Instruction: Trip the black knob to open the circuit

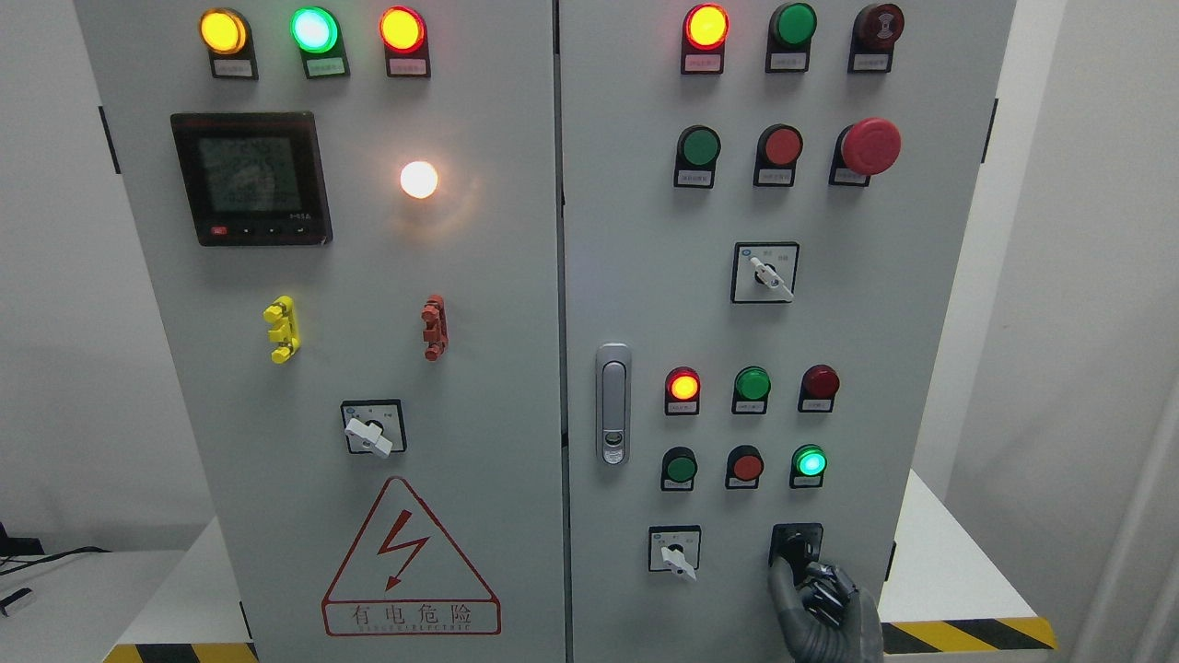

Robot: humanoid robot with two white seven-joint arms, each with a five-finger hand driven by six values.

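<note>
Black knob (796,545): lower right corner of the cabinet's right door (645,276), right of a white selector switch (675,552). Right hand (822,603) reaches up from directly below, fingers closing around it.

A grey electrical cabinet (516,276) with two doors fills the head view, its lamps partly lit and a red emergency stop button (869,145) at upper right. At the right door's lower corner the right hand (820,599), in a dark glove, comes up from the bottom edge, its fingers (783,575) touching the black knob (796,545). A white-handled selector (675,555) sits just left of that knob
</note>
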